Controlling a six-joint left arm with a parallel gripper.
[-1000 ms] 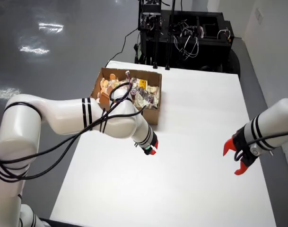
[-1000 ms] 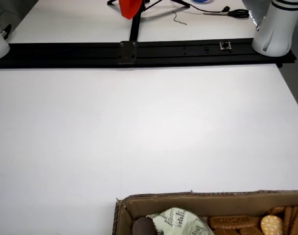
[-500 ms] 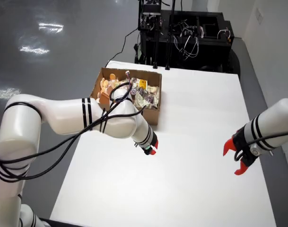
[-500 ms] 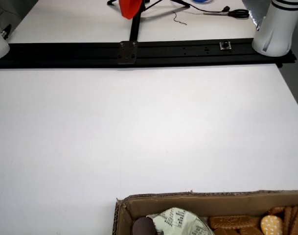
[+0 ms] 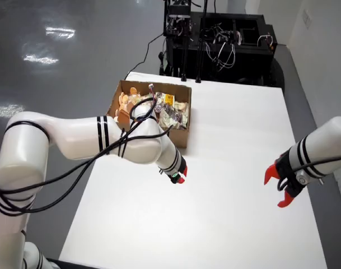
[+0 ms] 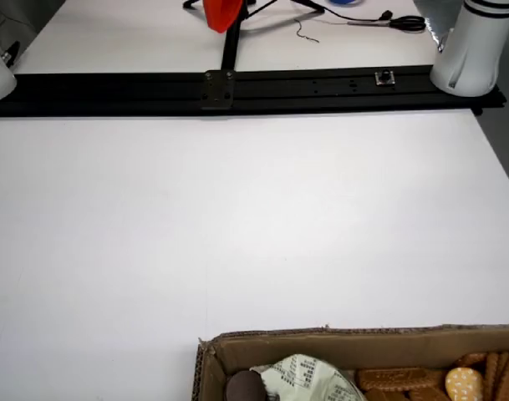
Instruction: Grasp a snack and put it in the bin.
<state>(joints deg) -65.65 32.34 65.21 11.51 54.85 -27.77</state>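
Hiding its own fingers (image 5: 180, 178), the arm (image 5: 103, 137) leaves their state impossible to tell. The box (image 5: 181, 137) of snacks (image 5: 170, 112) is partly blocked by it; a second arm (image 5: 321, 148) is seen across the bench (image 5: 226, 224).

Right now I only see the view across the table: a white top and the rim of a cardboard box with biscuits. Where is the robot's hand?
Observer: In the view from above, the gripper is over the table, just beside the box. I cannot tell whether it is open.
Operator: Is there just one arm?
Observer: No. A second arm's gripper shows at the right of that view, with its red fingers apart.
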